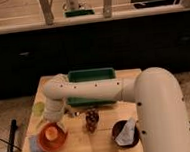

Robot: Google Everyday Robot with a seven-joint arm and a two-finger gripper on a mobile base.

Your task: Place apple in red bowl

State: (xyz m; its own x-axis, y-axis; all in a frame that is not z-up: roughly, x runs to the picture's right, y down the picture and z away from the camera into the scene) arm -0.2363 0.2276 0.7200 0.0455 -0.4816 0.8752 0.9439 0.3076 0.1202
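Wooden tabletop (102,142) before us: red bowl (52,138) near left, apple (52,134) inside. Our hand (53,120) hovers just above bowl; grip state we cannot tell. Green tray (91,77) far.

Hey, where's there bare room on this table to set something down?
Bare wood shows along the front edge of the table, between the red bowl and the dark bowl. The left side is crowded: the tool hangs over the red bowl. The green tray fills the back.
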